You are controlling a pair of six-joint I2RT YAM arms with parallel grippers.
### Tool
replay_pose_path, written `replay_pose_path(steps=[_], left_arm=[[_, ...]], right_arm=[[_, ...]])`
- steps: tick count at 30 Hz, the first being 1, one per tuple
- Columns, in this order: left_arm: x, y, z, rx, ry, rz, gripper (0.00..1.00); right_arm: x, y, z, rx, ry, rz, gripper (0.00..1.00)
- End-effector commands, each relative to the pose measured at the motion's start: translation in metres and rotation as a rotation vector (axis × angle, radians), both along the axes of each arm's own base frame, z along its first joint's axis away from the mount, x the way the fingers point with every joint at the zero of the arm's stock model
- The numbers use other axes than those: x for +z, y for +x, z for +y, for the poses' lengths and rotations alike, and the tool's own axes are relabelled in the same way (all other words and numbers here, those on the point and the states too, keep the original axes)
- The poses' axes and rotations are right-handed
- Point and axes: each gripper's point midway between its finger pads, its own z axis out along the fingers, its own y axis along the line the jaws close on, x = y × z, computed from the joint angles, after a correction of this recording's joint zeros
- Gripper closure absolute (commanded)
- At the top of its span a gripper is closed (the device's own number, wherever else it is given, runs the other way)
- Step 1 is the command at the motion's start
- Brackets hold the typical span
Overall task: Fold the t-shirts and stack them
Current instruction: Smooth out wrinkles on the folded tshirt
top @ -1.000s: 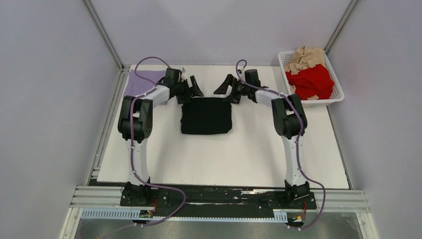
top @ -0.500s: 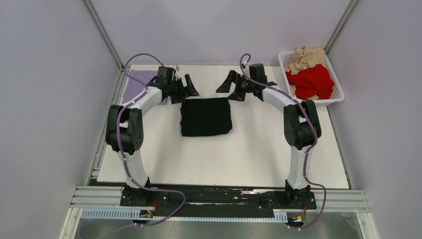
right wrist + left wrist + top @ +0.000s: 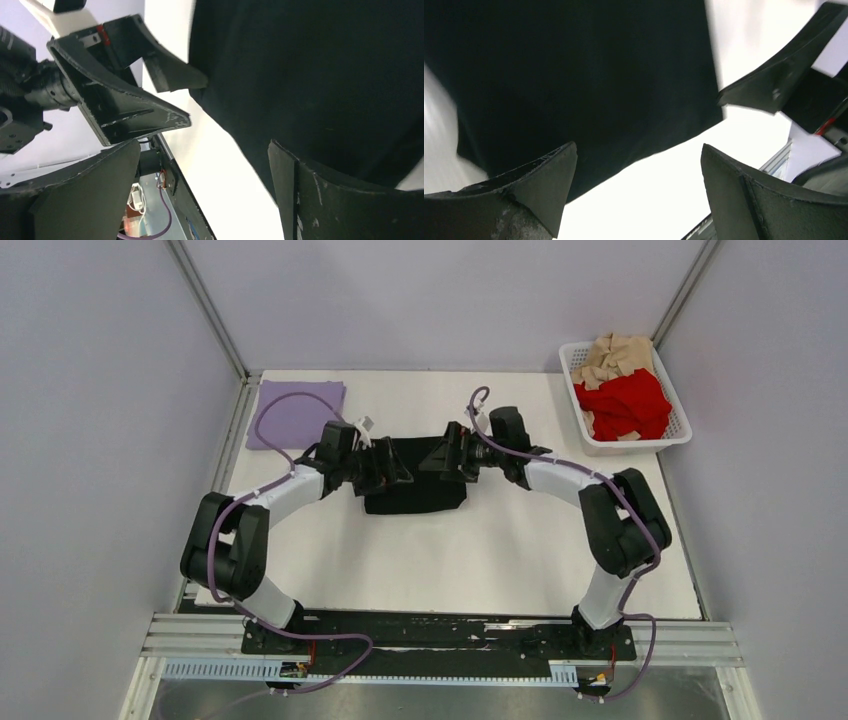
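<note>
Both grippers spread wide over the folded black t-shirt [image 3: 415, 488] at centre frame.
From above, the left gripper [image 3: 392, 468] hangs over the shirt's upper left part and the right gripper [image 3: 441, 460] over its upper right, jaws apart, nothing pinched; contact with the cloth cannot be told. The lavender t-shirt [image 3: 295, 415] lies flat at upper left; the red t-shirt [image 3: 625, 405] and tan t-shirt [image 3: 615, 355] fill the white basket [image 3: 682, 432] at upper right.

A robotics lab test cell. Plain pale grey partition walls [image 3: 100, 440] enclose a flat white tabletop [image 3: 480, 560], fronted by a ribbed aluminium mounting rail [image 3: 690, 645]
</note>
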Motion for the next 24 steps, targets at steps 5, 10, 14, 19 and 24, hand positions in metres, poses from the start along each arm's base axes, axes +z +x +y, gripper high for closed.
replay_pose_path(steps=[5, 10, 14, 19, 24], left_arm=[[-0.058, -0.029, 0.026, 0.092, 0.075, 0.112, 0.00], [-0.077, -0.045, 0.044, 0.144, 0.146, 0.149, 0.00], [-0.075, -0.054, 0.057, 0.179, 0.199, 0.144, 0.00], [-0.042, -0.052, 0.057, 0.166, 0.175, 0.061, 0.00], [0.015, -0.043, 0.060, 0.161, 0.167, -0.082, 0.00]], right_arm=[[-0.092, -0.018, -0.018, -0.051, -0.008, 0.232, 0.00], [-0.134, -0.028, -0.050, -0.145, -0.075, 0.318, 0.00], [-0.137, -0.030, -0.062, -0.164, -0.079, 0.312, 0.00], [-0.095, -0.028, -0.064, -0.124, -0.064, 0.182, 0.00], [-0.019, -0.026, -0.068, -0.109, -0.049, -0.052, 0.00]])
